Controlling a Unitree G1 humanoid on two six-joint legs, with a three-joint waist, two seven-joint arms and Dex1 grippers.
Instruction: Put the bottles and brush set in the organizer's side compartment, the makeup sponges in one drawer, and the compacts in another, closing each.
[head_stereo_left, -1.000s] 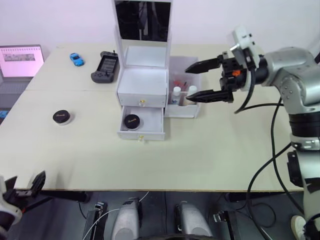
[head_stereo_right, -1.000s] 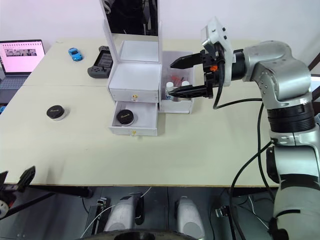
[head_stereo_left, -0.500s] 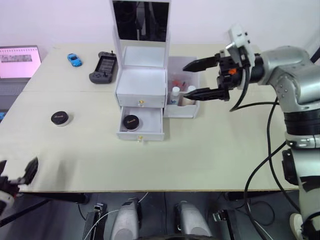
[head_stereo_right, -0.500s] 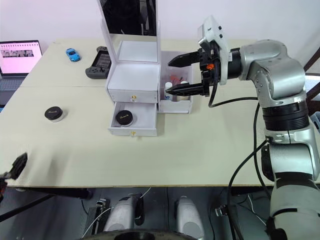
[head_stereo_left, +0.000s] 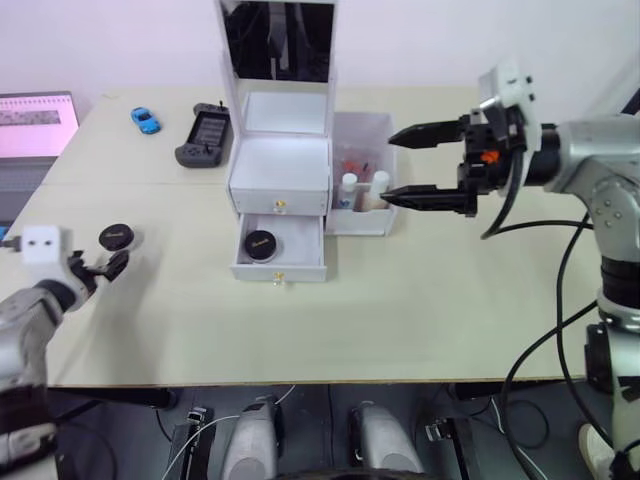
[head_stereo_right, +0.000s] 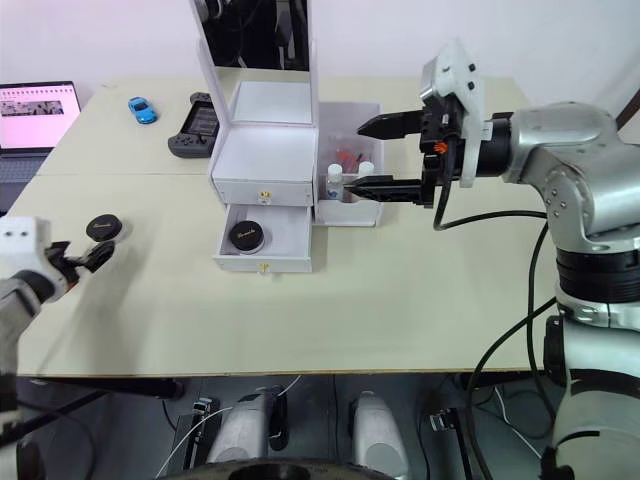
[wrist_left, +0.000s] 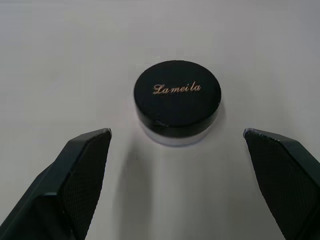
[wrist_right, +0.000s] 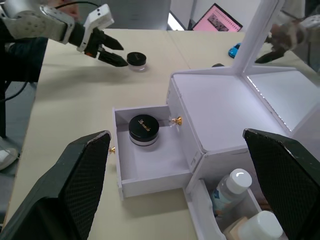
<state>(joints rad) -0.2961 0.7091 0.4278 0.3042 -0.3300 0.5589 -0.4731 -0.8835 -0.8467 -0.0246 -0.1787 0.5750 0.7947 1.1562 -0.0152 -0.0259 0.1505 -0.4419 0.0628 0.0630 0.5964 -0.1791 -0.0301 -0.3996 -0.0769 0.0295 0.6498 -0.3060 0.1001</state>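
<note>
Left claw (wrist_left: 177, 145) released, approaching black compact (wrist_left: 177, 101) on tabletop (head_stereo_left: 420, 320), left of frame. Right claw (head_stereo_left: 400, 165) released, hovering by organizer's side compartment (head_stereo_left: 365, 222), centre-right. Second compact (head_stereo_left: 261, 241) in open lower drawer (head_stereo_left: 280, 262).

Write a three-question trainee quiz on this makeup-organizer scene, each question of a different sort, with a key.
1. True or false: the white plastic organizer's lower gold-knobbed drawer stands open with a round black-lidded compact inside.
2. Which gripper is lined up on the second black-lidded compact lying on the pale table? A) left gripper B) right gripper
3. Fill in: the two white-capped bottles stand in the organizer's ___ compartment.

Key: 1 true; 2 A; 3 side.
</note>
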